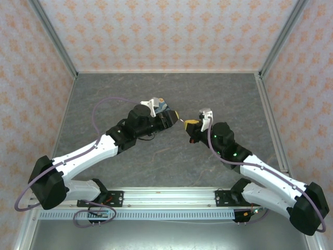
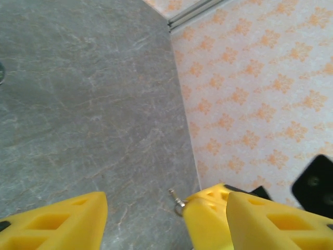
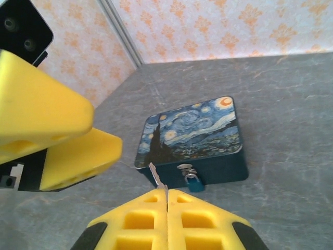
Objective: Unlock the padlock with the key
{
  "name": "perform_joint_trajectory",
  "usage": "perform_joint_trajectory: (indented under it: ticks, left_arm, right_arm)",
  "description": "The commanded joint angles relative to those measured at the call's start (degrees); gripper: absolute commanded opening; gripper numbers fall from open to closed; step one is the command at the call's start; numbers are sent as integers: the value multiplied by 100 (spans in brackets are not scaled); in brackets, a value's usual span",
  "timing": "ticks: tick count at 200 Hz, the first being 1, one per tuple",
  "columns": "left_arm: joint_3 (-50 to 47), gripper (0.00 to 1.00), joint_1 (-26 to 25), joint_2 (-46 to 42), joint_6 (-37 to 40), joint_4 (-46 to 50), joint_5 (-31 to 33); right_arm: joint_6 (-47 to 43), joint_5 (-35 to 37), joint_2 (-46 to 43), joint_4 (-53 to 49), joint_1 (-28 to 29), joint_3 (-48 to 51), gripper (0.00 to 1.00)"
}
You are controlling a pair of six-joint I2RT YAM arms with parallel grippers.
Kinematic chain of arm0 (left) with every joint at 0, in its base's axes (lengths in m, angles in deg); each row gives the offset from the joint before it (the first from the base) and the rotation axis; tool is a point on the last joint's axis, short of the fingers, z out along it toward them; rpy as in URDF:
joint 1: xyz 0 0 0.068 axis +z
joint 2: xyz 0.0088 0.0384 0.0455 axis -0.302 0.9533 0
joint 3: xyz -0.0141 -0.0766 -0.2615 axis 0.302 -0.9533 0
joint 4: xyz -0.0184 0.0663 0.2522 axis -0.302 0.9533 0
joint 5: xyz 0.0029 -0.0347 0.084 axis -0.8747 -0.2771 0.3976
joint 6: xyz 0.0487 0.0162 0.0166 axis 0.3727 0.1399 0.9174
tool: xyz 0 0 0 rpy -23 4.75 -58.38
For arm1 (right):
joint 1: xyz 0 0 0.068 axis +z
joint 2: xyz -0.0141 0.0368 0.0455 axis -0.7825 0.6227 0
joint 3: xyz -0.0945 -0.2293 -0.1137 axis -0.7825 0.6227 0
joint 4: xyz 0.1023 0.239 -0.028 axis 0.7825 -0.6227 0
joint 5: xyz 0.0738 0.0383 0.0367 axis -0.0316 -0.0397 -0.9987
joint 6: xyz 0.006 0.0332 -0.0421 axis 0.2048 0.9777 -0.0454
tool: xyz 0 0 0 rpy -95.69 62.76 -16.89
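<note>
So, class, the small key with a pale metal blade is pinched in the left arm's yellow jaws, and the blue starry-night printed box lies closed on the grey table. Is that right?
The arm is wrong. The right gripper has its yellow jaws shut on the small key with a pale metal blade, as the right wrist view shows. The blue starry-night printed box does lie closed on the grey table.

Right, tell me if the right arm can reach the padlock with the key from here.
Probably yes: the right pincer grips the key, blade toward the padlock on the box front, nothing between. The open left pincer sits close beside, not across the path.
</note>
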Motion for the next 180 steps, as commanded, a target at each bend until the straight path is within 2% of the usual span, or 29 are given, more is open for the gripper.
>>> perform_joint_trajectory:
  ticks: [1,47,73,111,132,180]
  left_arm:
    - [13,64,-38,-103,-116,-684,-23]
    - [-208,68,-39,-407,-122,-1126,154]
    - [-311,70,-38,-519,-170,-1254,298]
    - [-285,72,-39,-495,-169,-1403,159]
    - [-298,72,-34,-495,-160,-1441,187]
    - [-344,70,-38,-522,-177,-1455,378]
  right_arm:
    - [994,-471,38,549,-59,-126,0]
    - [3219,-1820,483,1702,-823,-189,0]
    - [4133,-2137,681,2464,-995,-170,0]
    - [5346,-2601,1200,3502,-1030,-316,0]
    - [5638,-2781,1388,3703,-1029,-407,0]
    - [5707,-2931,1369,3680,-1030,-374,0]
